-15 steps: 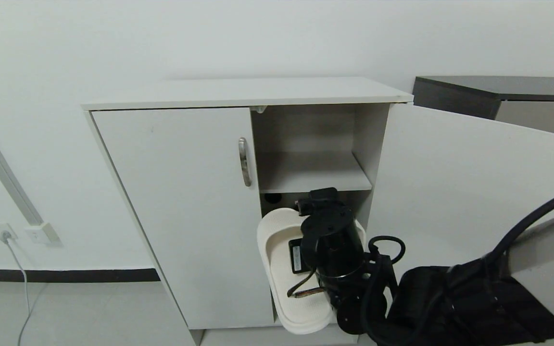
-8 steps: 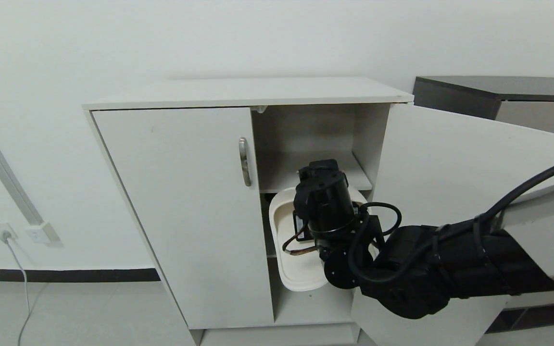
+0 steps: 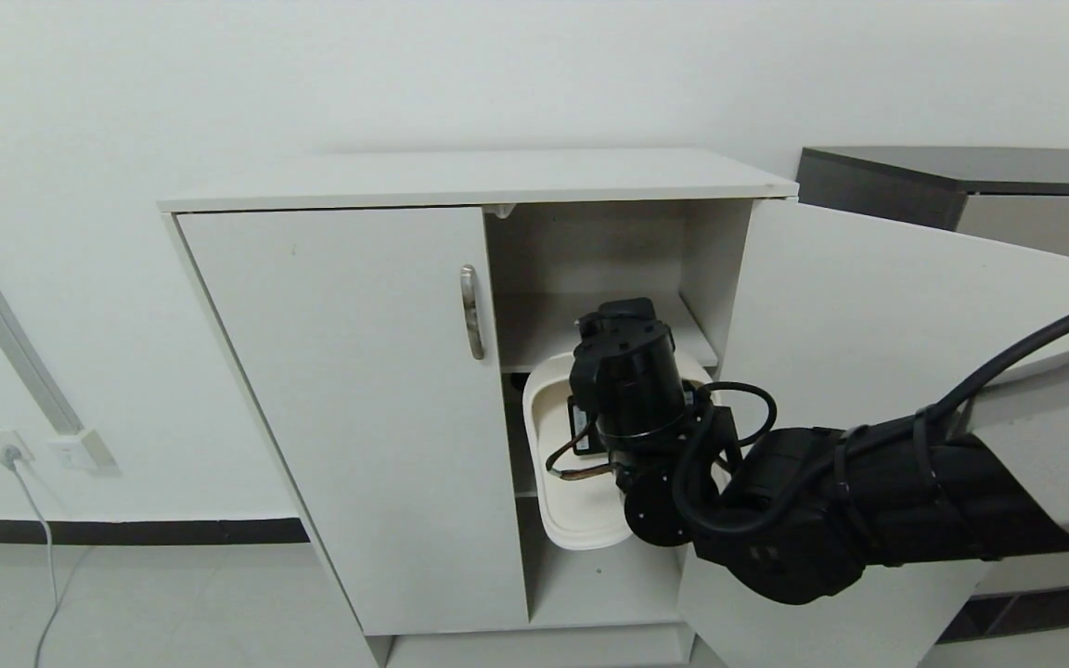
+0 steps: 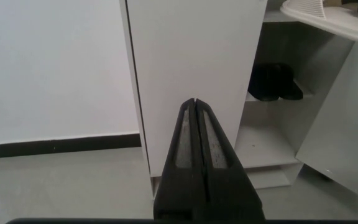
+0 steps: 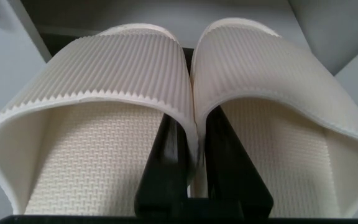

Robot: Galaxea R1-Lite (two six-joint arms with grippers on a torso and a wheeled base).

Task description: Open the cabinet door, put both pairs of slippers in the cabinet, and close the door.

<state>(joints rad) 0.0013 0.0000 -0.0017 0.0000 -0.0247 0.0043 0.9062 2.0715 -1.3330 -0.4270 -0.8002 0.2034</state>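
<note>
A pair of cream slippers (image 5: pixel 123 93) hangs side by side, and my right gripper (image 5: pixel 194 158) is shut on their two inner strap edges. In the head view the cream slippers (image 3: pixel 572 482) sit before the open right half of the white cabinet (image 3: pixel 460 176), toes just in front of the upper shelf's edge, with my right arm's wrist (image 3: pixel 632 390) over them. A pair of black slippers (image 4: pixel 275 81) rests on a lower shelf inside. The right door (image 3: pixel 878 362) stands wide open. My left gripper (image 4: pixel 194 104) is shut and empty, low before the closed left door (image 4: pixel 191 56).
The closed left door has a metal handle (image 3: pixel 470 312). A grey unit (image 3: pixel 961 190) stands right of the cabinet, behind the open door. A wall socket with a cable (image 3: pixel 10 455) is at the left. Bare floor (image 4: pixel 61 180) lies before the cabinet.
My right arm has lifted the cream slippers from low at the cabinet's front up and forward to just before the opening, at the upper shelf's edge. The left gripper's motion cannot be judged.
</note>
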